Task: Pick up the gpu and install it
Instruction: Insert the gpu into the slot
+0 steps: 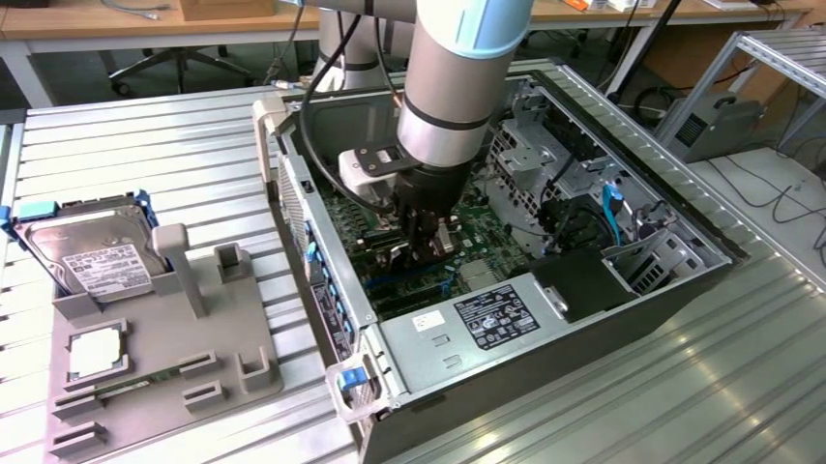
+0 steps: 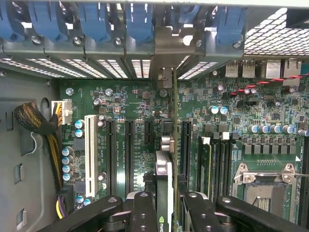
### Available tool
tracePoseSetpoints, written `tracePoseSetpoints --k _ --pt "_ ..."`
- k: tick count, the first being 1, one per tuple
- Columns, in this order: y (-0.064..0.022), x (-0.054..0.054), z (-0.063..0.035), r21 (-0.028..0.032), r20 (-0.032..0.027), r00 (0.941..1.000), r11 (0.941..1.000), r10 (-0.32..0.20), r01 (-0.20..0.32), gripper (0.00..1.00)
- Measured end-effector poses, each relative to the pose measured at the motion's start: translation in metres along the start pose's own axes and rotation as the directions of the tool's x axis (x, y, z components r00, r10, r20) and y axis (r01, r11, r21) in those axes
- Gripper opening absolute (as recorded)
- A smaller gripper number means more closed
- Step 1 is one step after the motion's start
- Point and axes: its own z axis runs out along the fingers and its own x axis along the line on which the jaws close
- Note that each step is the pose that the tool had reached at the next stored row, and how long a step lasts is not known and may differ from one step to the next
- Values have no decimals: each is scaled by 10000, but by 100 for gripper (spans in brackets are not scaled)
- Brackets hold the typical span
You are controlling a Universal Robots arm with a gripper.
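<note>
Inside the computer case (image 1: 543,387), above the motherboard (image 2: 120,104), the gpu (image 2: 164,179) stands edge-on, clamped between my jaws; I judge that any tilt or offset from the slot could jam its edge or snag its bracket.

The worktop (image 1: 142,145) is ribbed, matt grey metal. The computer case (image 1: 432,348) is dull bare sheet metal, with latches (image 2: 140,21) of glossy blue plastic. The motherboard (image 2: 120,99) is shiny green board. The end effector (image 2: 165,205) is matt black, the gpu (image 2: 163,166) edged in silvery metal. The holder (image 1: 239,333) is matt grey plastic
</note>
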Motion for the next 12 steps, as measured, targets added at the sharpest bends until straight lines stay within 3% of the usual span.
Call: tracePoseSetpoints --k 12 --pt "0 0 0 0 0 10000 10000 0 0 27"
